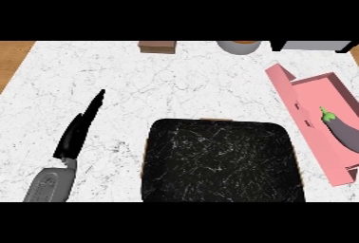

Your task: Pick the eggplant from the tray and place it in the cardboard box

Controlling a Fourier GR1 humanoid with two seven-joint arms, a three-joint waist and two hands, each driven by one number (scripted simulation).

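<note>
A purple eggplant (342,130) with a green stem lies inside the pink open box (308,128) at the counter's right edge, its stem end pointing away from me. The black speckled tray (221,161) sits at the front middle with nothing on it. My left hand (76,135) shows at the left over the white counter, fingers straight and pointing up and to the right, holding nothing, well apart from the tray and the box. My right hand shows nowhere in the view.
At the counter's back edge stand a small brown block (156,46), a grey round pot (238,46) and a grey object (317,45) at the far right. A wooden surface (14,54) borders the counter's left side.
</note>
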